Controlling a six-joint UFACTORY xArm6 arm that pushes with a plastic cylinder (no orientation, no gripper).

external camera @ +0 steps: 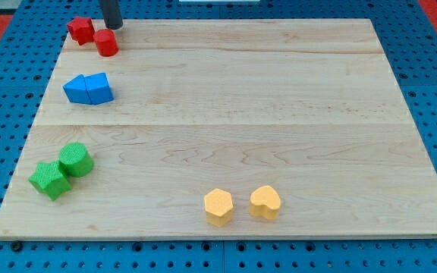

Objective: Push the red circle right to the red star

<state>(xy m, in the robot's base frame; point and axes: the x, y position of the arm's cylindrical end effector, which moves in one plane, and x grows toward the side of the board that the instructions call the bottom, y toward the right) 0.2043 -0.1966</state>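
Look to the bench's [226, 114] top-left corner: the red circle [106, 42] sits there, just beside the red star [80, 29], which lies up and to the view's left of it; whether the two touch is hard to tell, but the gap is small at most. Your end effector is a plain rod with nothing to spread or pinch, and my tip [112, 27] stands just above the circle toward the bench's top edge, slightly to the view's right of its centre, very close or touching. That is the relation to watch: the circle lies below and a shade left of the tip, while the star lies left of the circle. A push from the circle's right side would likely close any remaining gap. The blue, green and yellow blocks sit well apart.
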